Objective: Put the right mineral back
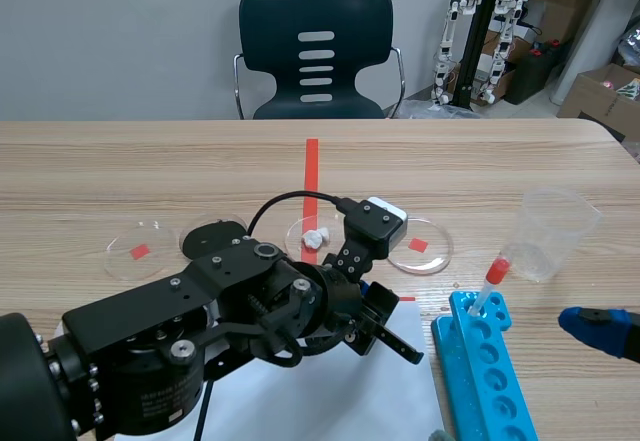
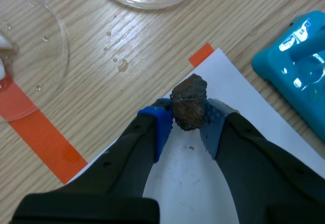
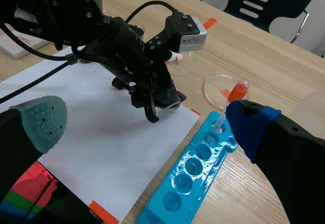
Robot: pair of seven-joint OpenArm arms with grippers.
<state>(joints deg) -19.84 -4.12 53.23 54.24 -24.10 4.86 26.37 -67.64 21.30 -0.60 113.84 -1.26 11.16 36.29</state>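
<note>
grip: dark mineral (image 2: pixel 189 102) is being squeezed tight by the left gripper (image 2: pixel 189 123) | way: right glass dish (image 2: pixel 152 1) is being faced, ahead of the jaws, past the paper (image 2: pixel 190 183) corner

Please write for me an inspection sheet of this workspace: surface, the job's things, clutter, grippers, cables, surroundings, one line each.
Surface: light wooden table with orange-red tape marks and water drops; white paper sheet at its near edge.
Job's things: dark brown rough mineral, held over the paper's corner.
Clutter: white mineral pieces in the middle clear round dish; left clear dish and right clear dish over tape squares; blue tube rack holding a red-bulbed dropper; clear plastic cup.
Grippers: left gripper shut on the mineral; right gripper open, beside the rack.
Cables: black cable arching to the left arm's camera.
Surroundings: black chair; cardboard boxes.
</note>
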